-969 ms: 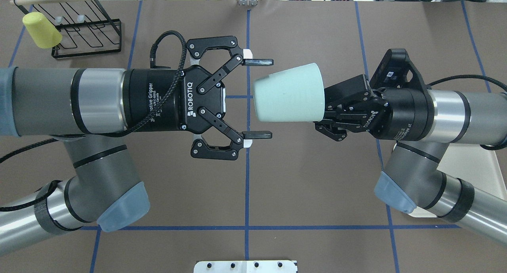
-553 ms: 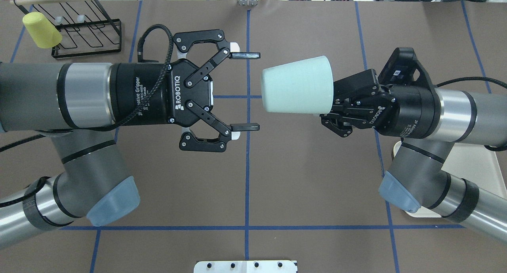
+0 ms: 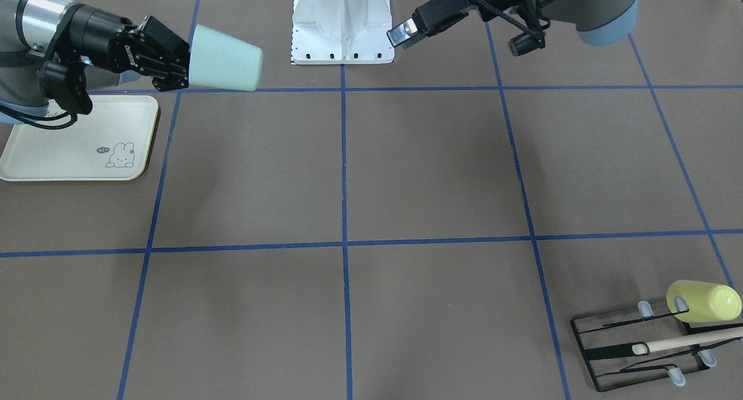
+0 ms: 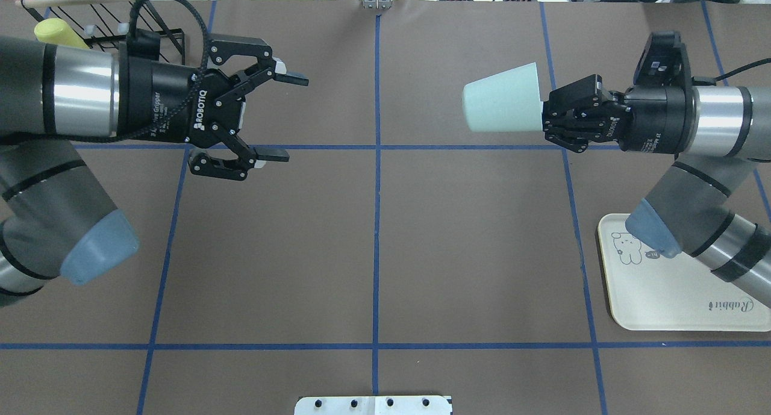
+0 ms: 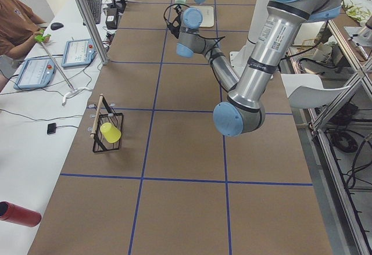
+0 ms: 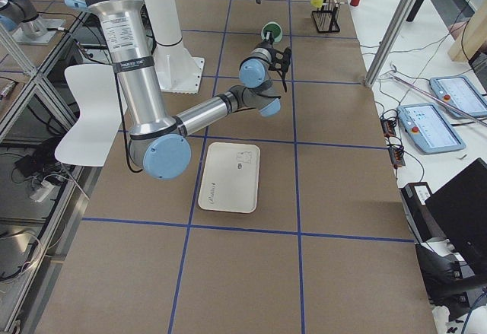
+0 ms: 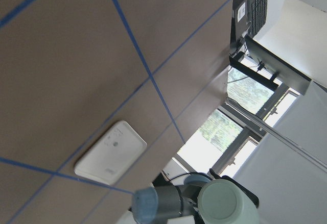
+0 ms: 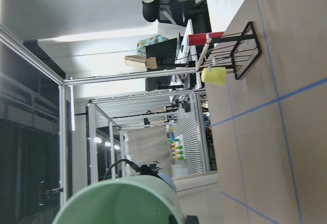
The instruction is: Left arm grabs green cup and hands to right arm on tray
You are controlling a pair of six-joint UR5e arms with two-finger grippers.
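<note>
1. Mint-green plastic cup (image 4: pixel 500 99), smooth and tapered, hangs sideways above the brown bench (image 4: pixel 373 240). Its wide rim end is gripped by the right arm's fingers (image 4: pixel 563 99), and its closed base points toward the left arm's fingers (image 4: pixel 294 78), well apart from them.
2. The left arm's fingers are spread wide and hold nothing.
3. The cream rectangular tray (image 4: pixel 662 294) lies flat on the bench, below the right arm's fingers and to their robot side; the cup hangs clear of it.
4. The overhead view shows the tray's "Rabbit" script, while the front-facing view shows only its bunny.
5. The front-facing view shows the whole yellow-green cup (image 3: pixel 703 301) on the black wire rack (image 3: pixel 615 353). Overhead, the left arm (image 4: pixel 78 99) hides most of it.
6. The left wrist view shows the mint-green cup's round base; the right wrist view shows only its rim.
7. Count: two arms, two cups, one tray, one rack.
</note>
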